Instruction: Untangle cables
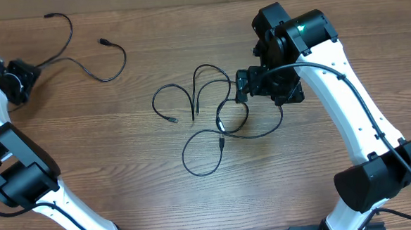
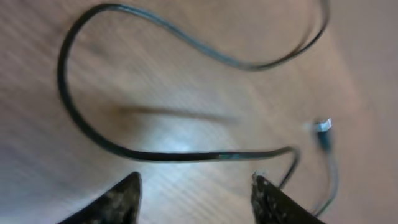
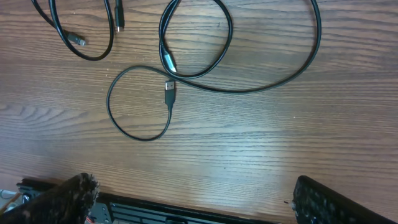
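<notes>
Thin black cables lie on the wooden table. One cable [image 1: 112,74] lies apart at the far left, and it loops above the fingers in the blurred left wrist view [image 2: 93,140], with a small plug [image 2: 323,127] at the right. Several cables [image 1: 216,125] lie in loose overlapping loops at the centre, and they show in the right wrist view [image 3: 186,74] with a plug end [image 3: 170,92]. My left gripper [image 1: 22,77] [image 2: 198,190] is open and empty beside the left cable. My right gripper [image 1: 241,85] [image 3: 193,199] is open and empty at the right edge of the central loops.
The wooden table [image 1: 124,168] fills the overhead view. A thick black wire [image 1: 344,79] runs along the right arm. The table's front edge with a dark rail [image 3: 186,211] shows in the right wrist view.
</notes>
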Controlling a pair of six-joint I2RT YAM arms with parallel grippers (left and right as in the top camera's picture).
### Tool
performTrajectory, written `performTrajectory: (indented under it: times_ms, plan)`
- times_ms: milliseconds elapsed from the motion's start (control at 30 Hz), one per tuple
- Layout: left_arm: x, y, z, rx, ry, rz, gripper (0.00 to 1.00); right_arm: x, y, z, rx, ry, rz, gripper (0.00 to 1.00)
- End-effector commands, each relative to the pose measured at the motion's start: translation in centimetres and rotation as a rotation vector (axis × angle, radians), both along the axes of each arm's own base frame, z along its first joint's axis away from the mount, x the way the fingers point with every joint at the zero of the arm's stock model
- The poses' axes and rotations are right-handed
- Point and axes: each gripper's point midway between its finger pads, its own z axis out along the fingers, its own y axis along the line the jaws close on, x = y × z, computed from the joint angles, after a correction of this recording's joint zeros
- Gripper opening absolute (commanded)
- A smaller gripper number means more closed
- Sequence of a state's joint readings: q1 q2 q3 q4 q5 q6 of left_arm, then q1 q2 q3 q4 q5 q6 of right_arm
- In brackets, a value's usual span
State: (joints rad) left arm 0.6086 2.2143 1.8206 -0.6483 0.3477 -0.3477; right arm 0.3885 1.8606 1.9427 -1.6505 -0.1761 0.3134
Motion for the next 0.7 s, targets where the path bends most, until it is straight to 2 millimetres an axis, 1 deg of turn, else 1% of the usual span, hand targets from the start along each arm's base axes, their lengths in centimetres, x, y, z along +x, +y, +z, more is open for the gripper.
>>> performTrajectory:
  times_ms: [0, 33, 67, 100, 133, 167, 233, 333, 367, 433, 467, 533, 567, 667]
  plan:
    - [-0.7, 1.0, 2.0, 0.179, 0.037, -0.088, 0.66, -0.2, 0.1, 0.5, 0.006, -0.017, 0.013, 1.00]
    - [-1.1, 1.1, 1.8, 0.184, 0.060, -0.075, 0.61, -0.1, 0.1, 0.5, 0.008, -0.020, 0.013, 1.00]
    - [-1.3, 1.1, 1.6, 0.178, 0.069, -0.069, 0.62, -0.1, 0.1, 0.5, 0.008, -0.021, 0.012, 1.00]
    - [-1.3, 1.0, 1.5, 0.174, 0.073, -0.068, 0.64, -0.1, 0.1, 0.5, 0.008, -0.021, 0.012, 1.00]
    - [-1.4, 0.9, 1.3, 0.168, 0.077, -0.064, 0.74, -0.1, 0.1, 0.5, 0.008, -0.021, 0.012, 1.00]
    - [-1.4, 0.7, 1.1, 0.161, 0.080, -0.061, 0.79, -0.1, 0.1, 0.5, 0.008, -0.020, 0.012, 1.00]
    - [-1.5, 0.4, 0.8, 0.159, 0.088, -0.066, 0.79, -0.2, 0.1, 0.5, 0.007, -0.018, 0.012, 1.00]
    - [-1.9, 0.5, 0.1, 0.183, 0.121, -0.094, 0.73, -0.3, 0.1, 0.5, 0.005, -0.013, 0.012, 1.00]
    - [-2.3, 0.7, -0.3, 0.198, 0.148, -0.090, 0.71, -0.3, 0.1, 0.5, 0.005, -0.012, 0.012, 1.00]
    - [-3.1, 1.4, -1.2, 0.221, 0.203, -0.068, 0.59, -0.3, 0.1, 0.5, 0.005, -0.011, 0.012, 1.00]
    - [-3.3, 1.5, -1.6, 0.225, 0.219, -0.063, 0.58, -0.3, 0.1, 0.5, 0.005, -0.011, 0.012, 1.00]
    - [-3.4, 1.6, -2.5, 0.222, 0.233, -0.071, 0.60, -0.3, 0.1, 0.5, 0.005, -0.011, 0.012, 1.00]
    - [-3.3, 1.6, -2.9, 0.221, 0.235, -0.071, 0.62, -0.3, 0.1, 0.5, 0.005, -0.011, 0.012, 1.00]
    - [-2.7, 1.9, -3.6, 0.223, 0.220, -0.071, 0.74, -0.3, 0.1, 0.5, 0.006, -0.010, 0.008, 1.00]
